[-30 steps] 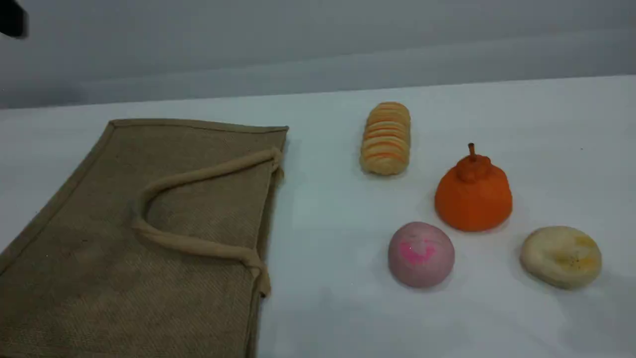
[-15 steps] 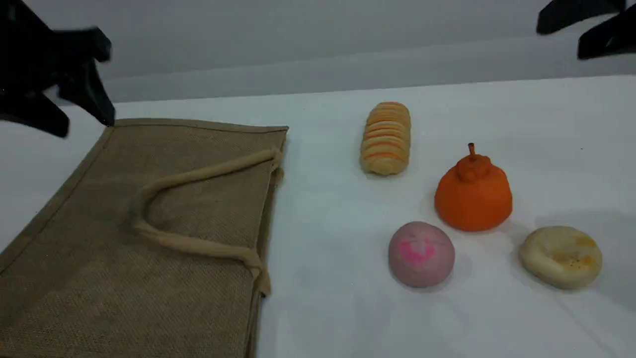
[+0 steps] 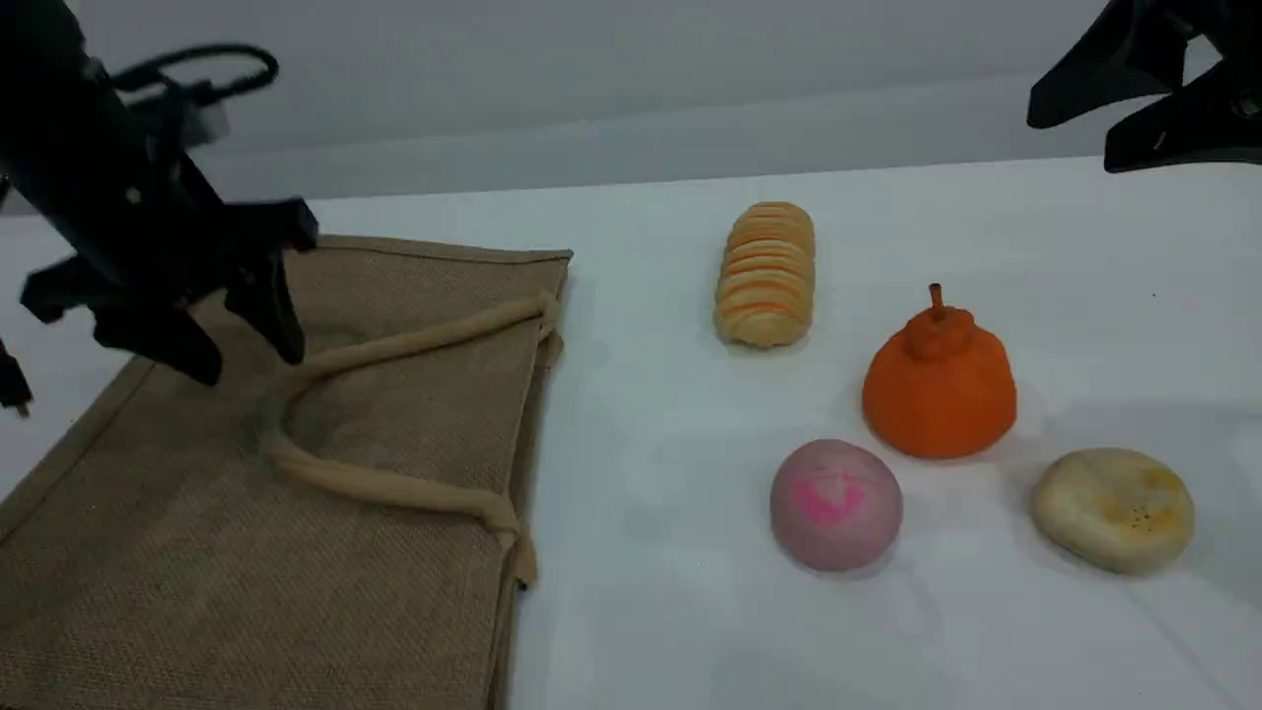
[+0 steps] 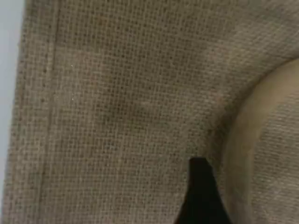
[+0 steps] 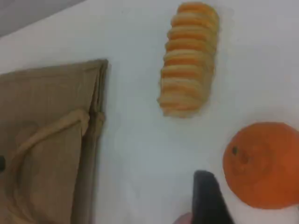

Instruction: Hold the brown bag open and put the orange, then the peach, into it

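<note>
White table (image 3: 670,611) holds an unmarked brown bag (image 3: 197,552).

The brown bag (image 3: 296,493) runs off the scene view's left and bottom edges, and the left end effector (image 3: 242,360) covers part of its far corner. The right end effector (image 3: 1124,138) is cut by the top-right corner. In the right wrist view the orange (image 5: 261,163) is clipped at the right edge.

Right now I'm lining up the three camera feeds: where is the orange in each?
Scene view: the orange stands right of centre, behind the peach.
Left wrist view: not in it; only the brown bag's weave and handle show.
Right wrist view: lower right corner, seen from above.
Shared landmark: the striped roll, up and left of the orange in both the scene and right wrist views.
</note>
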{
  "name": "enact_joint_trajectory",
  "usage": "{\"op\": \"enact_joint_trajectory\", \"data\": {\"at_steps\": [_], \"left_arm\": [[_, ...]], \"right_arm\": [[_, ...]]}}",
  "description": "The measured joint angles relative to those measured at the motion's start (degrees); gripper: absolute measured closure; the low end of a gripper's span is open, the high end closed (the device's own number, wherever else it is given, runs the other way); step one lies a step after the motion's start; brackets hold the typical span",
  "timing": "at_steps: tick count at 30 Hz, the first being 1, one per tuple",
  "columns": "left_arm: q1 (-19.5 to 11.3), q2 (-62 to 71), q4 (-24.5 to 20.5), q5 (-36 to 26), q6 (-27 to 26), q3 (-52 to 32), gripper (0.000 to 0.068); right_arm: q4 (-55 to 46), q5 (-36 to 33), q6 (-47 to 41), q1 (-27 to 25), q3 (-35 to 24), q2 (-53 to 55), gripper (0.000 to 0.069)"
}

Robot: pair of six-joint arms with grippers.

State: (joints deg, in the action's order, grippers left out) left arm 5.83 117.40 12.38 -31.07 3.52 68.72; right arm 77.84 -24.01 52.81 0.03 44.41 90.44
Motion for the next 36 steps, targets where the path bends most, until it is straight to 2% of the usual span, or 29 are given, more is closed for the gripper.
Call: {"op": "enact_joint_trajectory", "data": {"at_steps": [19,23,30,33,36], "left_arm": [[0.8,8.0,2.7,1.4,-0.1,2.5,0.0262],[2.0,8.2,2.6,1.9,-0.2,2.5,0.0335],[2.4,8.2,2.8,1.9,-0.3,2.5,0.0605],[2.4,7.8,2.8,1.2,-1.0,2.5,0.0610],[2.4,6.7,2.6,-3.8,-3.5,3.9,0.0610]], "right_arm": [[0.2,0.1,0.5,0.0,0.0,0.5,0.0339],[0.2,0.5,0.5,0.0,0.0,0.5,0.0339],[0.2,0.6,1.4,0.0,0.0,0.5,0.0339],[0.2,0.6,1.5,0.0,0.0,0.5,0.0339],[0.2,0.3,1.5,0.0,0.0,0.5,0.0339]]}}
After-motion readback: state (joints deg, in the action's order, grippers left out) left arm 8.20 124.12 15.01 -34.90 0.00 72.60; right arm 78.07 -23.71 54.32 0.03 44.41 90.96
